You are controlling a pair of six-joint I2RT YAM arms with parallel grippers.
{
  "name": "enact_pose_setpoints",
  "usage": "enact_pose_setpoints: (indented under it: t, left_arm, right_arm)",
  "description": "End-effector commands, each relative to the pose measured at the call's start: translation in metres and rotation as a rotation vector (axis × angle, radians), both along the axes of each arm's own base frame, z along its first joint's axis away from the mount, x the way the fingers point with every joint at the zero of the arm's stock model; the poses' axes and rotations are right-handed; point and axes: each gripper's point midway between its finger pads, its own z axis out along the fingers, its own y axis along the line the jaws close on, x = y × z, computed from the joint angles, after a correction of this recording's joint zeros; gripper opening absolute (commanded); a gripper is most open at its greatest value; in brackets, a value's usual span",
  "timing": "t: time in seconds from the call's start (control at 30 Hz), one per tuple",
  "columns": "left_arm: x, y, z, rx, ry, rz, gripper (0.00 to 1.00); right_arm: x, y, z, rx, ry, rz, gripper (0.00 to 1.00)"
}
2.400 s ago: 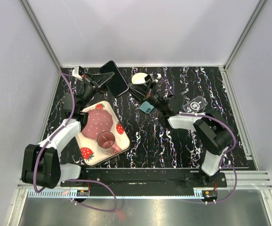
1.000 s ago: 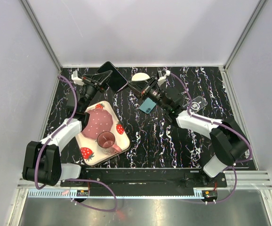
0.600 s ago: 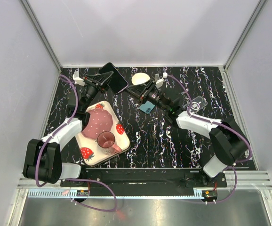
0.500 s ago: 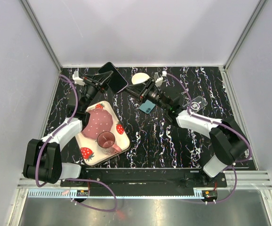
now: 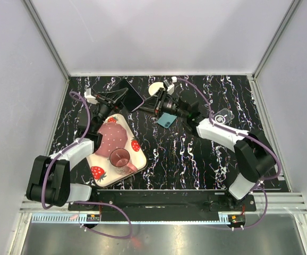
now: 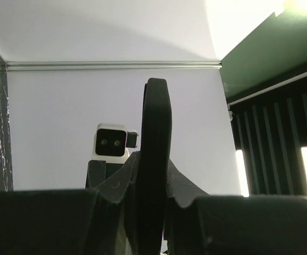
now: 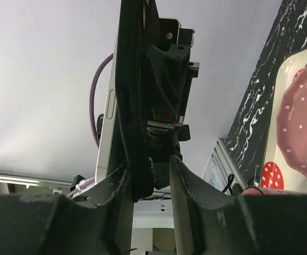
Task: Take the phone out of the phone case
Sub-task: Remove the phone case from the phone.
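Note:
A dark phone in a black case (image 5: pixel 130 93) is held up off the table at the back left. My left gripper (image 5: pixel 120 96) is shut on it. In the left wrist view the case (image 6: pixel 154 133) stands edge-on between the left gripper (image 6: pixel 152 159) fingers. My right gripper (image 5: pixel 146 104) reaches in from the right to the phone's near corner. In the right wrist view the black case edge (image 7: pixel 135 106) sits between the right gripper (image 7: pixel 149 166) fingers, against the left finger (image 7: pixel 116 196), with a gap to the other. The phone's silver side (image 7: pixel 106 117) shows beside the case.
A strawberry-print tray (image 5: pixel 137 145) holds a pink dotted plate (image 5: pixel 111 137) and a pink cup (image 5: pixel 120 158) below the left gripper. A small blue object (image 5: pixel 167 121), a white round object (image 5: pixel 154 88) and a clear plastic piece (image 5: pixel 221 115) lie on the black marbled table.
My right gripper has moved lower and is still at the phone's corner. My left gripper has brought the phone slightly lower and toward the front.

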Motion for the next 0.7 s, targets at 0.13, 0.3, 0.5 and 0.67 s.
enact_pose_setpoints:
  t: [0.13, 0.3, 0.5, 0.67]
  left_arm:
    - [-0.138, -0.027, 0.111, -0.176, -0.578, -0.366, 0.0]
    - [-0.132, -0.046, 0.078, -0.085, -0.536, -0.428, 0.0]
    - [-0.142, -0.087, 0.055, -0.033, -0.548, -0.535, 0.27]
    - [-0.13, -0.094, 0.04, 0.007, -0.527, -0.55, 0.64]
  right_arm:
    - [-0.002, 0.005, -0.055, -0.123, 0.148, 0.039, 0.14]
    - [0.023, -0.056, -0.05, -0.098, 0.132, -0.106, 0.0]
    - [0.015, -0.075, -0.038, -0.179, 0.057, -0.166, 0.0]
    - [0.011, -0.11, -0.04, -0.402, -0.02, -0.307, 0.0]
